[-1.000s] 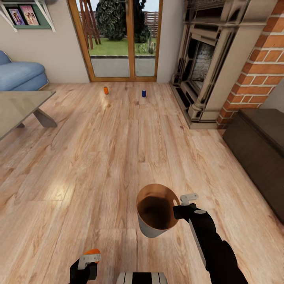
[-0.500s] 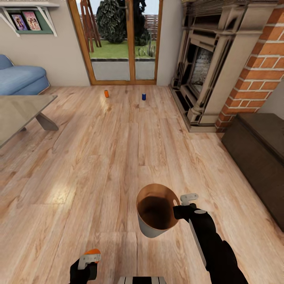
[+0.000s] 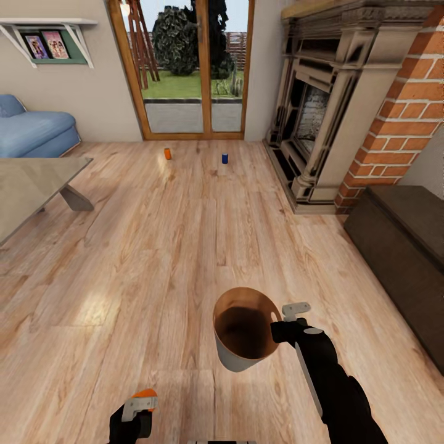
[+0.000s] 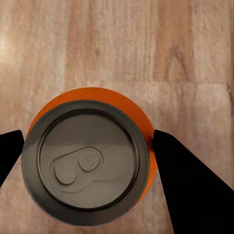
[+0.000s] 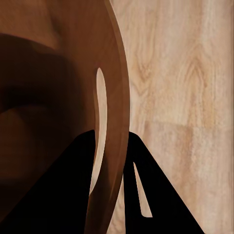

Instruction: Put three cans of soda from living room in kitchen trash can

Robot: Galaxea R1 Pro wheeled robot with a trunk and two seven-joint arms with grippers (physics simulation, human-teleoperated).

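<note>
left claw [image 3: 140, 404] clamped on upright orange can [image 4: 90, 156]; right claw [image 3: 285, 320] pinching bin [image 3: 243, 330] rim. bin mouth lies right-forward of held can.

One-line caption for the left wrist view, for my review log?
Left hand shut on an orange soda can, seen top-down above light wood plank floor.
</note>
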